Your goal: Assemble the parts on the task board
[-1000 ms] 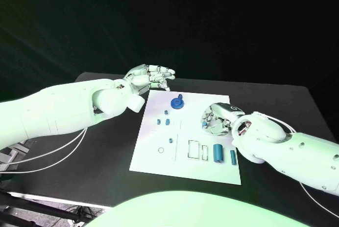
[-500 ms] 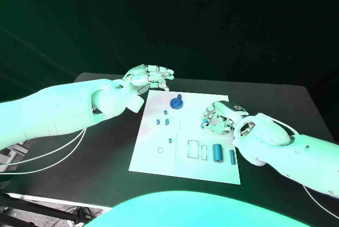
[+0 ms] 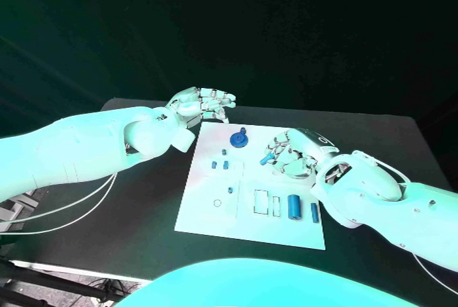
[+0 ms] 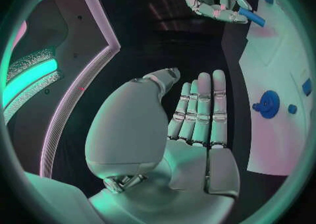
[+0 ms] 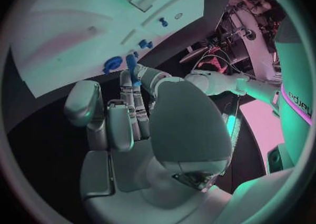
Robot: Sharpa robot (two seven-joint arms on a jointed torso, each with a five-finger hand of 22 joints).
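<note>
Now the right hand (image 3: 289,155) is over the middle of the board (image 3: 215,218), raised clear of it, with a small blue peg (image 3: 267,159) pinched at its fingertips; a second ago it sat lower and nearer the board's right edge, its fingers curled down toward the surface. The left wrist view shows the same peg (image 4: 252,17) sticking out from between the fingers, free of the plate. My reading is that the pick is done and the carry has begun, so the next job is lining the peg up with a socket.

The left hand (image 3: 202,104) has not moved: it hangs beyond the board's far left corner, off the plate, fingers loosely curled and nothing in them.

On the board, the round blue knob (image 3: 239,139) stands near the far edge, a few short pegs (image 3: 220,165) lie left of centre, and two longer blue cylinders (image 3: 304,207) rest by the near right edge beside the rectangular slots (image 3: 261,200). None of these has shifted. The counter (image 3: 143,208) around the plate is dark.
</note>
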